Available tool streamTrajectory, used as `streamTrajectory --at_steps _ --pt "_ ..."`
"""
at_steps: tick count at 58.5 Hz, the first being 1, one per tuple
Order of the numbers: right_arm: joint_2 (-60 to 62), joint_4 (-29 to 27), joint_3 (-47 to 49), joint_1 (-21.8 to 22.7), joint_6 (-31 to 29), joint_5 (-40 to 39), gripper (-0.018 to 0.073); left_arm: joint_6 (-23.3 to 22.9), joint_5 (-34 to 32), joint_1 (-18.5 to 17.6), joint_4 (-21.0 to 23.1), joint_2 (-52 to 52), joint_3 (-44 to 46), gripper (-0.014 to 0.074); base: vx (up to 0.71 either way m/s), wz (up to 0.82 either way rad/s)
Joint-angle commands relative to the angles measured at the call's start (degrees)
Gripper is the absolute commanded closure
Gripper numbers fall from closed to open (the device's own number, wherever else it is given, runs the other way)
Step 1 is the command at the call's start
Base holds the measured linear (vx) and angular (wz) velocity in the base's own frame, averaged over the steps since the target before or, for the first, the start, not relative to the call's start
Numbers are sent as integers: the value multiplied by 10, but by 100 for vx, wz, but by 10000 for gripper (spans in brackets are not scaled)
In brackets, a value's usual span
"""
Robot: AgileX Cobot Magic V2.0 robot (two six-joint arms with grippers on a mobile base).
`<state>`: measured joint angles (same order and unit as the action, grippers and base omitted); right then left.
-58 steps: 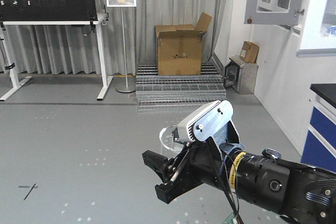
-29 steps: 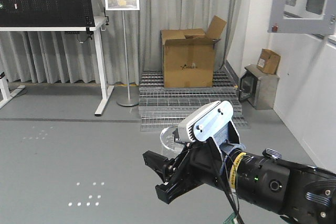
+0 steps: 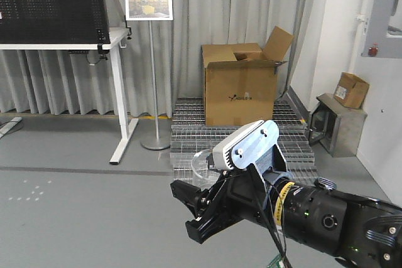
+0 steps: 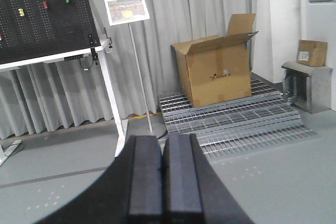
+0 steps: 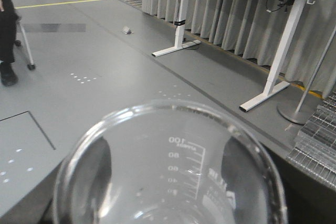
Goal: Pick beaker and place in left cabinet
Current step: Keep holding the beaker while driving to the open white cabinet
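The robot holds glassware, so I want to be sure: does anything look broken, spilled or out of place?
Nothing stands out. The beaker looks whole and empty, with no crack or liquid visible. The floor shows no spill. Only the large cardboard box has its flaps open, which seems harmless.

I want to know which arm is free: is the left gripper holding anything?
No, the left gripper has its fingers pressed flat together, with nothing between them.

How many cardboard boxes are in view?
2: a large open box on the grating, and a small box atop the grey metal cabinet at right. Others may lie out of frame.
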<state>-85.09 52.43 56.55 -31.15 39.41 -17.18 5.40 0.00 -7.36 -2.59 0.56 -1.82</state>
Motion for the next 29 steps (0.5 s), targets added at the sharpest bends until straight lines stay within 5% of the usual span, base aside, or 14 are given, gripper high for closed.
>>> streamTrajectory --at_steps 1,29 --pt "22 -10 20 2 -3 -30 565 -2 -43 0 2 11 -9 595 68 -1" --pt "22 -10 20 2 -3 -29 565 -2 -43 0 2 11 -9 595 66 -5"
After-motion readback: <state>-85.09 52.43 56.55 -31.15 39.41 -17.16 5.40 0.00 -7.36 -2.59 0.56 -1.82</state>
